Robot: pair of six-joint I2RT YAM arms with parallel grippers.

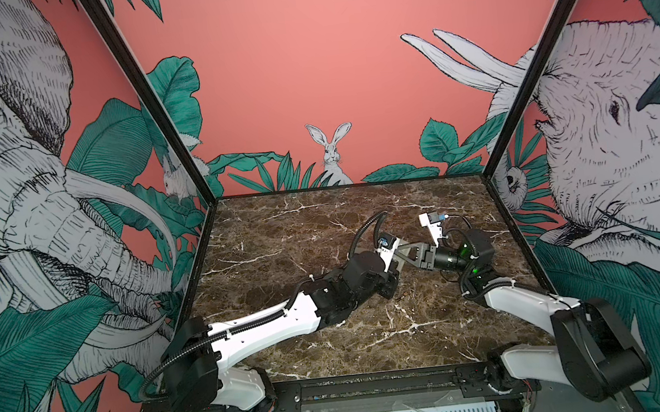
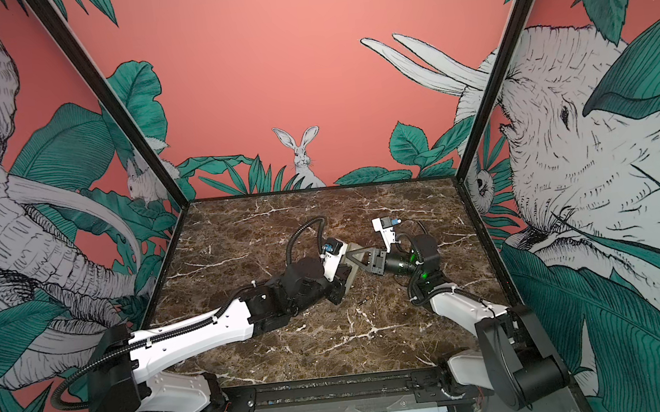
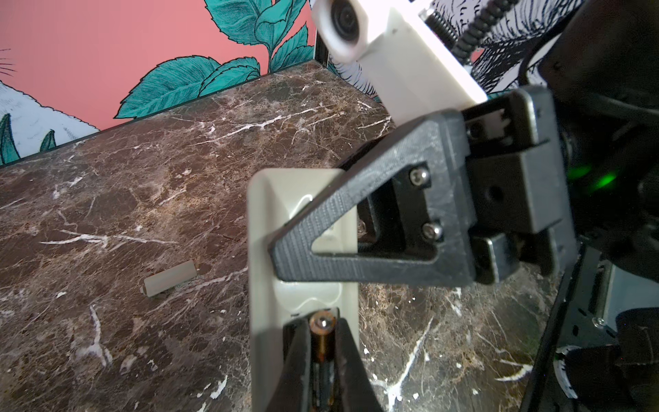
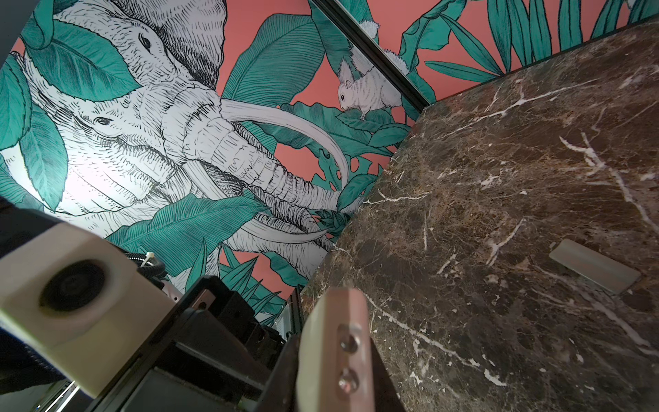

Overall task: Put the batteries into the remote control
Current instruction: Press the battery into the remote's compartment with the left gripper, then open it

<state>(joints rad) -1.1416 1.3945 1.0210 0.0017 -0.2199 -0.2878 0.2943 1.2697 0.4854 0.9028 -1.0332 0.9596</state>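
The left end effector (image 3: 322,333) is closed on one dark battery (image 3: 322,347) and holds it at the open recess of the one remote control (image 3: 260,221). The right end effector (image 3: 285,255) clamps the remote just toward 2 o'clock from the centre of the surface (image 3: 142,178) in both top views. One grey cover plate (image 3: 170,283) lies apart.

Left end effector (image 3: 322,323) grips battery (image 3: 322,344) over remote control (image 3: 259,232).
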